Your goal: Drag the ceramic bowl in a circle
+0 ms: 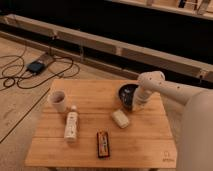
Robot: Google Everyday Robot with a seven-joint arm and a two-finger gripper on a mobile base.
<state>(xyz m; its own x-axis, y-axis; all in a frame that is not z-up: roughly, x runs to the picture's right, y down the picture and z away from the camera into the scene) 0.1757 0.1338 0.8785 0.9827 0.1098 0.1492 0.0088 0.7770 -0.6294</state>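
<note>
The ceramic bowl point(127, 95), small, dark and glossy, sits on the wooden table point(90, 90) towards its back right. My white arm reaches in from the right and bends down onto the bowl. The gripper point(136, 101) is at the bowl's right rim and shut on it. The wrist hides the fingers and the near right part of the bowl.
A white mug point(58, 101) stands at the table's left. A white bottle point(71, 125) lies in front of it. A pale small block point(120, 118) lies just in front of the bowl, with a dark snack bar point(103, 144) nearer the front edge. Cables and a dark box point(35, 66) lie on the floor at left.
</note>
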